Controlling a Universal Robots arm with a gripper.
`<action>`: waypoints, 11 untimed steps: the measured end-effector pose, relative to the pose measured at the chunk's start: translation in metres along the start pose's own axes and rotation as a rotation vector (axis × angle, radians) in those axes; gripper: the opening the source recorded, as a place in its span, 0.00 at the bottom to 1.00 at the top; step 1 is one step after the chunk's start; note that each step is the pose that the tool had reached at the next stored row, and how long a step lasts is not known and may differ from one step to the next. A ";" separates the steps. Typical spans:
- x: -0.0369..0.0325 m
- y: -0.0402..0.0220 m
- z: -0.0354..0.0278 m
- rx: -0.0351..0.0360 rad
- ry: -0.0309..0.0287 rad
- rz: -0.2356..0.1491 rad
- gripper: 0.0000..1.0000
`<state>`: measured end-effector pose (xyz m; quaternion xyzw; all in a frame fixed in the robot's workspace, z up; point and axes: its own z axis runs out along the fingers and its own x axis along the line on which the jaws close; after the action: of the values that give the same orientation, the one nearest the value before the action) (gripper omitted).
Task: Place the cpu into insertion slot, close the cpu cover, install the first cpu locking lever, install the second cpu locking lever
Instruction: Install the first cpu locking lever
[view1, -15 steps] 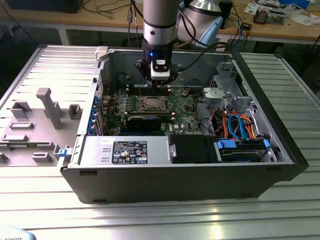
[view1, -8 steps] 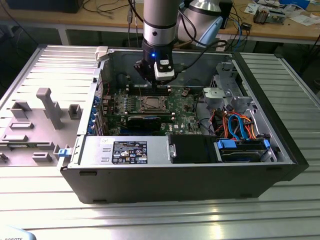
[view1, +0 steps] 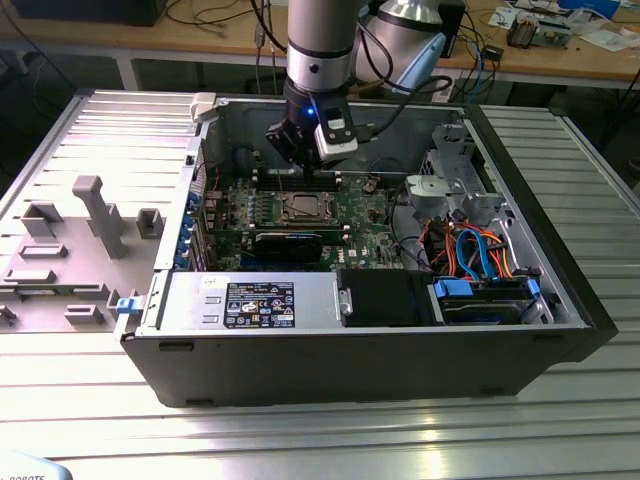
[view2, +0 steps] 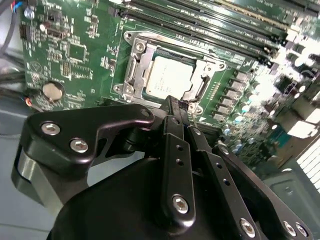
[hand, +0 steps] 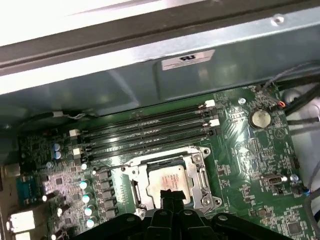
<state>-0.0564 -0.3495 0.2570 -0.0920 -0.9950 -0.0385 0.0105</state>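
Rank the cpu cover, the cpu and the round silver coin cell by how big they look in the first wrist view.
1. cpu cover, framing the chip.
2. cpu, one edge hidden behind the pincer.
3. coin cell, clearly the smallest.

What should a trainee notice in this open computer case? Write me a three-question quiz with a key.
1. True or false: the small pale silver-tan square cpu sits in the square metal-rimmed insertion slot of the green motherboard.
2. The arm's black hand hangs nearest to: A) that slot; B) the blue and orange cables; C) the grey moulded tray outside the case.
3. In the first wrist view, what lies between the slot and the grey metal case wall?
Key: 1 true; 2 A; 3 the row of slim black memory slots.
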 end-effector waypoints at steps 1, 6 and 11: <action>0.0000 0.0000 0.0000 0.0005 0.0011 -0.015 0.11; 0.0047 -0.0009 0.0004 0.0004 0.0000 -0.046 0.11; 0.0136 -0.0026 0.0007 -0.0054 -0.0375 -0.052 0.11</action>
<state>-0.0702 -0.3496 0.2564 -0.0669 -0.9969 -0.0397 -0.0094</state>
